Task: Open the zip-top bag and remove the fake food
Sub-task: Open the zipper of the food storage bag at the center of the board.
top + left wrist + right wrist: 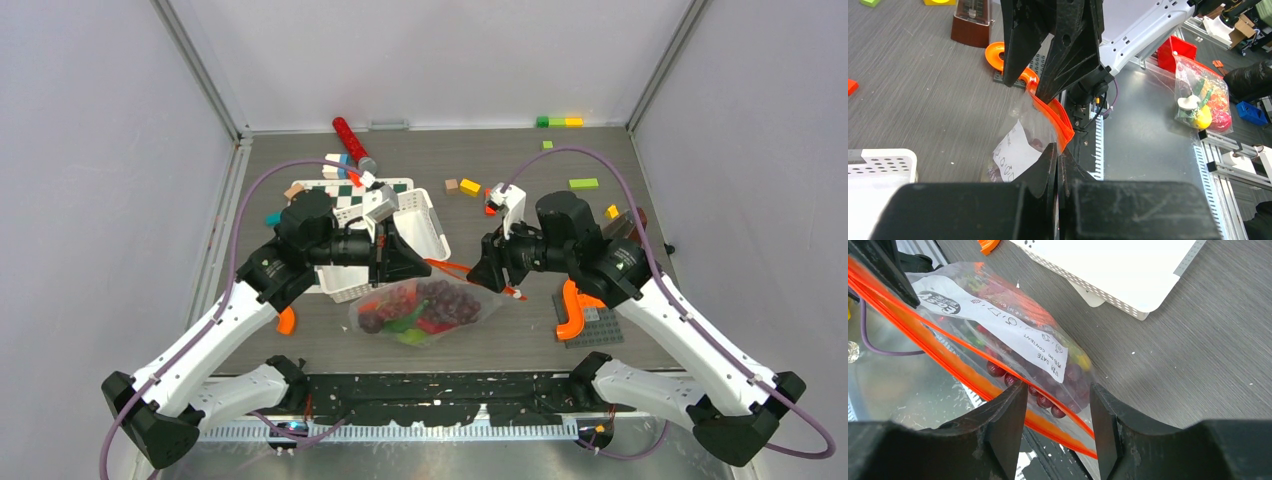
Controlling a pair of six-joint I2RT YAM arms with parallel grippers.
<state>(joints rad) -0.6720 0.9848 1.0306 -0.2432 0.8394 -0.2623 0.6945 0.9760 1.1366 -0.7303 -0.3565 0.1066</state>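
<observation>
The clear zip-top bag (pixel 425 312) hangs over the table's near middle, its orange zip strip (pixel 455 270) lifted between both grippers. Inside I see fake food: purple grapes (pixel 448 297), a green piece (pixel 405 322) and red pieces. My left gripper (pixel 424 263) is shut on one end of the strip (pixel 1050 112); its jaws (pixel 1058 148) are pressed together on it. My right gripper (pixel 483 277) is open. In the right wrist view its jaws (pixel 1058 392) straddle the strip (pixel 968 375), with the grapes (pixel 1043 400) just behind. The bag's white label (pixel 998 325) faces this camera.
The white slotted basket (pixel 428 232) stands just behind the left gripper on a checkered board. Orange curved pieces (pixel 572 312) sit on a grey baseplate at the right. Coloured blocks (pixel 470 187) and a red cylinder (pixel 350 140) lie further back. Another filled bag (pixel 1204 95) lies off the table.
</observation>
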